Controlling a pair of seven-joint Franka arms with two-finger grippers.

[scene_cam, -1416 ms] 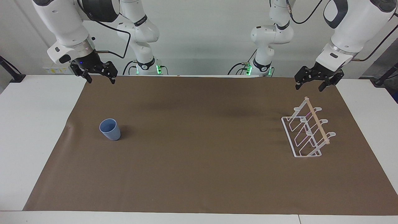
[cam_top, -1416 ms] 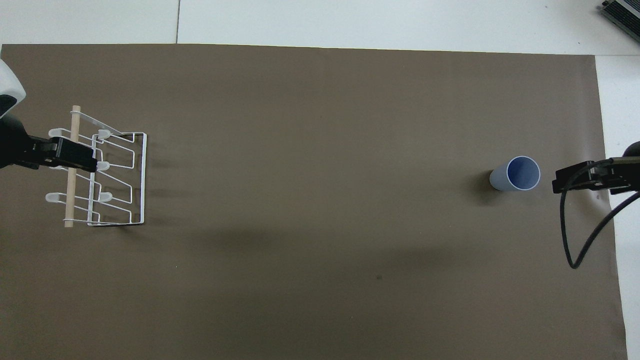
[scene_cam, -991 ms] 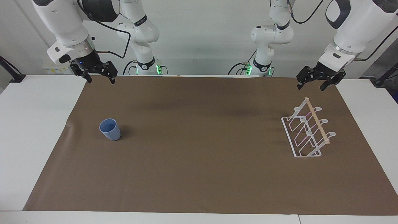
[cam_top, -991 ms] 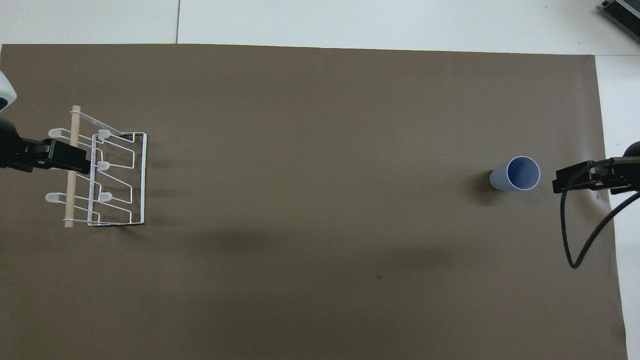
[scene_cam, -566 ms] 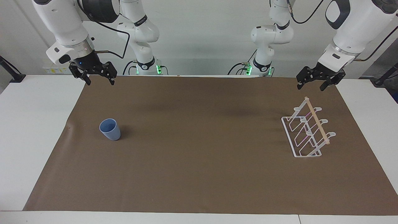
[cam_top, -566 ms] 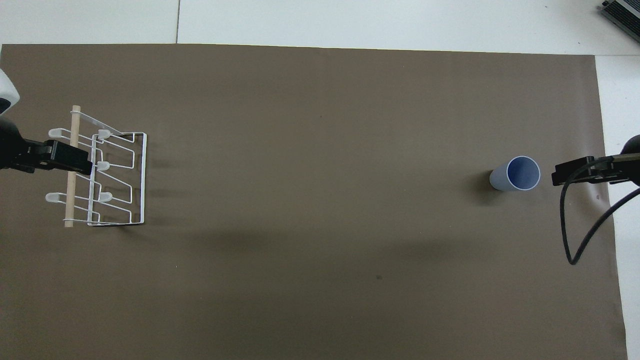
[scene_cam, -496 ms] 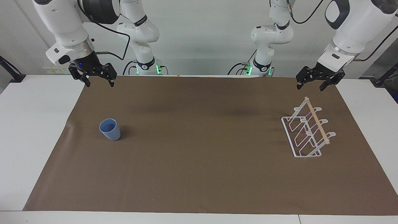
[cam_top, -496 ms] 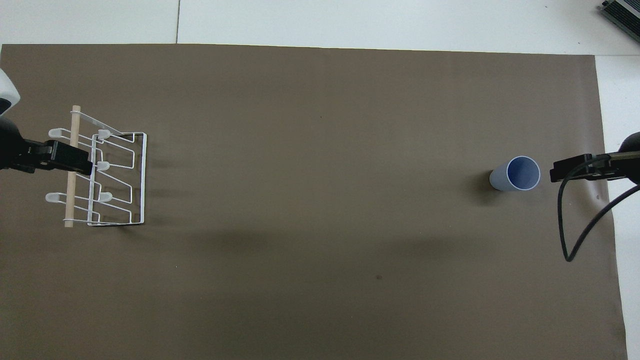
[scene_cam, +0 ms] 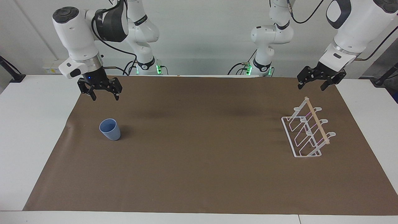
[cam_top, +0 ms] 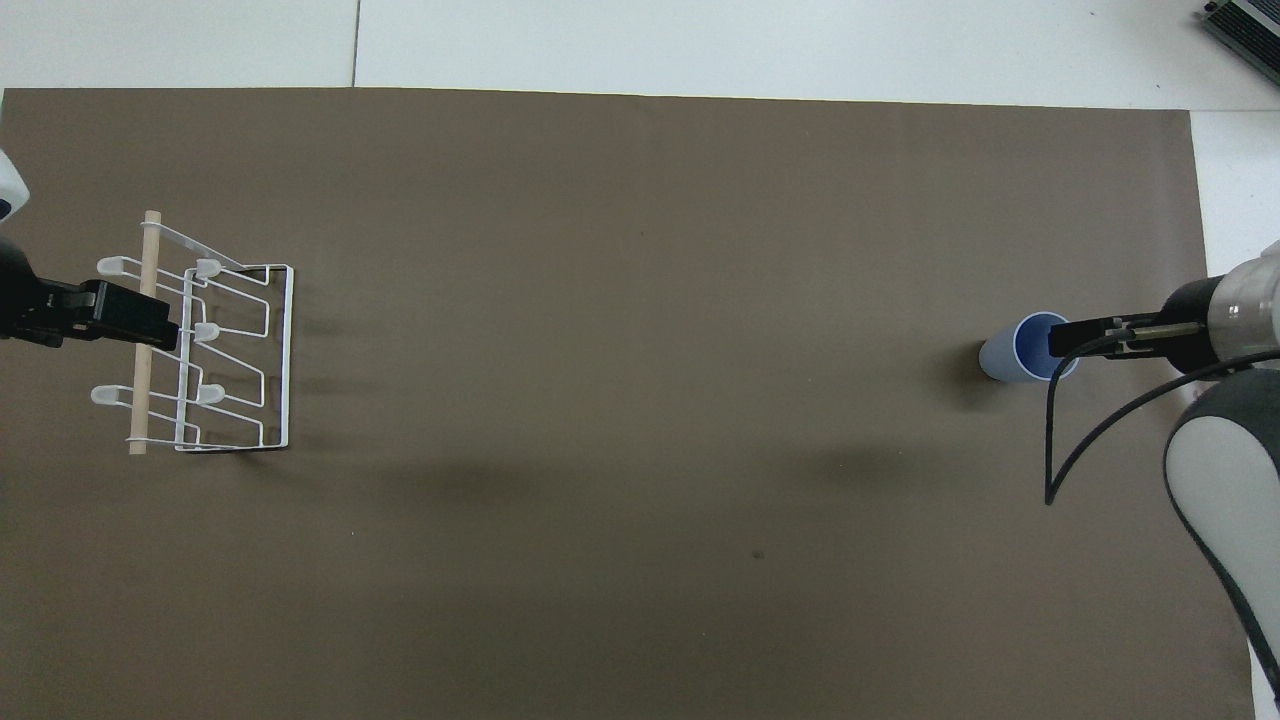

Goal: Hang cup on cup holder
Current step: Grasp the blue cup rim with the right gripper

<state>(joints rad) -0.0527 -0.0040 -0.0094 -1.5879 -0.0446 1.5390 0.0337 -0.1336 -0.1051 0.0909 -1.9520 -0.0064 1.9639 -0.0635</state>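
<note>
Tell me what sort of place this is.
Probably a robotics lab bench set up for manipulation trials: two white robot arms mounted at a white table covered by a brown paper sheet, with only a small light-blue plastic cup and a white wire cup rack laid out.

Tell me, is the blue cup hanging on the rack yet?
Not yet. Nothing is done: the cup stands upright on the brown mat, apart from the empty cup holder. The right gripper hangs open above the cup; the left gripper waits open above the holder. Grabbing, carrying and hanging are left.
</note>
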